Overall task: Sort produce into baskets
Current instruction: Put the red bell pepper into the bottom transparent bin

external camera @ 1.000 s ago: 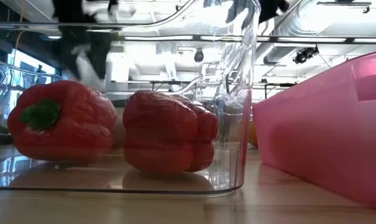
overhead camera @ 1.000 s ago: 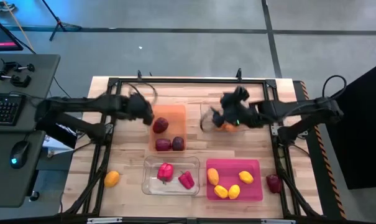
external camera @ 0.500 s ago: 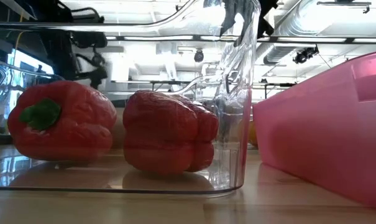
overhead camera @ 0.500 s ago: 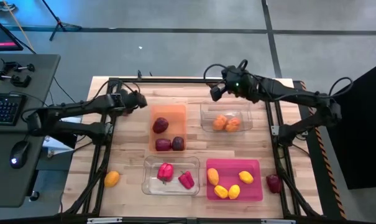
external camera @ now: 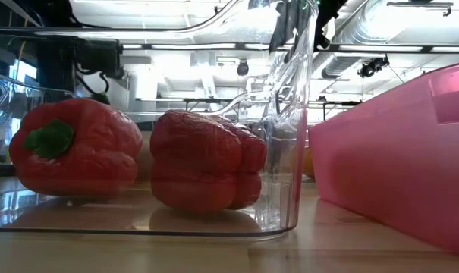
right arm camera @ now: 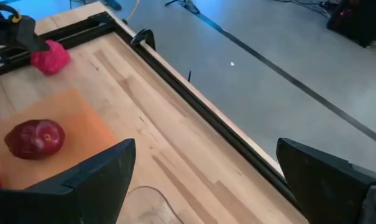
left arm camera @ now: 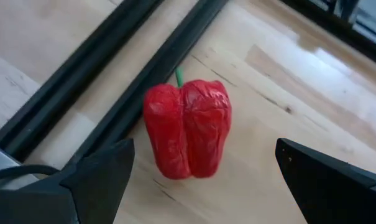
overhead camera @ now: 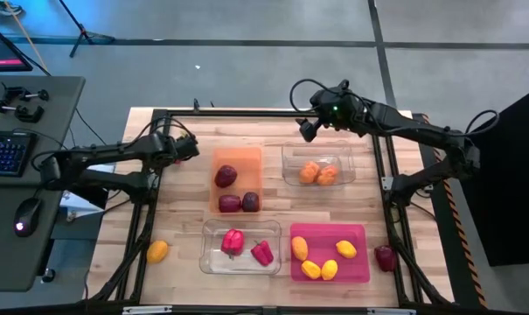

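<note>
Both arms have backed off from the trays compared with a second ago. The left gripper (overhead camera: 191, 144), which was hovering at the orange basket (overhead camera: 238, 159), now sits at the table's far-left corner, fingers spread wide and holding nothing, and its wrist camera looks straight down on a loose red pepper (left arm camera: 188, 127) lying on the wood beside the black frame rail (left arm camera: 144, 68). The right gripper (overhead camera: 309, 128) has slid away from the clear basket (overhead camera: 292, 165) where it was high over the oranges (overhead camera: 318, 173); it now hangs above the far edge, jaws wide apart and empty.

Three maroon fruits (overhead camera: 226, 176) lie in the orange basket. Two red peppers (overhead camera: 233, 241) rest in the near clear basket (overhead camera: 213, 262), seen big and close from table height (external camera: 73, 148). Four lemons (overhead camera: 300, 248) sit in the pink basket (overhead camera: 358, 267). One orange (overhead camera: 157, 252) lies loose at the near left, and one maroon fruit (overhead camera: 385, 257) lies loose at the near right, just outside the pink basket
</note>
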`<state>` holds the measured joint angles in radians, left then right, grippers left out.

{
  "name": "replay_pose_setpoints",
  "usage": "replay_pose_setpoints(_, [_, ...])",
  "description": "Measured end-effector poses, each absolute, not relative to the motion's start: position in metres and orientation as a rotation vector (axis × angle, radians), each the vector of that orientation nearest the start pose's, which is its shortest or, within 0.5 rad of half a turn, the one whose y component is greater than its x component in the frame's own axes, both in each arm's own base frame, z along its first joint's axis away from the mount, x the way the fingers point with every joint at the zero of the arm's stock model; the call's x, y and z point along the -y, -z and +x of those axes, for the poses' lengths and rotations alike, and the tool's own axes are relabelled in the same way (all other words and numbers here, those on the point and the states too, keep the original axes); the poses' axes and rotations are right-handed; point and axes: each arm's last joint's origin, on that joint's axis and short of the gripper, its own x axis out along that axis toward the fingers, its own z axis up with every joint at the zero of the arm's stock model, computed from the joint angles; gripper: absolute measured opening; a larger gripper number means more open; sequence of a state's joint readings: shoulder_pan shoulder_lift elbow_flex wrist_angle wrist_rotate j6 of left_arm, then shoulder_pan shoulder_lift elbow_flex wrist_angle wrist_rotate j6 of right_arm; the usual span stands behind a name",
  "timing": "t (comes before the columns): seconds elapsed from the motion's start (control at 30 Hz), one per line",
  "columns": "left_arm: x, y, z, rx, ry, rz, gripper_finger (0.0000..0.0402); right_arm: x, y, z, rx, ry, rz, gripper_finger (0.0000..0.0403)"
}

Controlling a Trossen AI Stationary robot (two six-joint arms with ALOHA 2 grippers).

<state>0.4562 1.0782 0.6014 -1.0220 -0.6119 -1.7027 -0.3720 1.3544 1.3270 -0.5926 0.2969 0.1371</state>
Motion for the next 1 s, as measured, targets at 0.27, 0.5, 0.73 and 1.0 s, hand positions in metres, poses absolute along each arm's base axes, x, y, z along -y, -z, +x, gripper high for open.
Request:
replay_pose_setpoints(0.27, [-0.08,-0.185,0.126,-0.416,-1.868,-1.077,0.0378,0.122,-0.359,0.261,-0.596,0.65,0.156,0.0379])
replay_pose_setpoints(0.5, [-0.083,-0.186,0.127,-0.368,-1.87,-1.064,0.0378,0.125,-0.359,0.26,-0.605,0.615,0.144,0.0379])
replay_pose_setpoints(0.73, [-0.083,-0.186,0.126,-0.357,-1.877,-1.05,0.0378,0.125,-0.358,0.26,-0.612,0.607,0.124,0.0379])
replay_pose_setpoints(1.0, [-0.082,-0.185,0.127,-0.39,-1.859,-1.097,0.0378,0.125,-0.358,0.26,-0.613,0.606,0.121,0.0379])
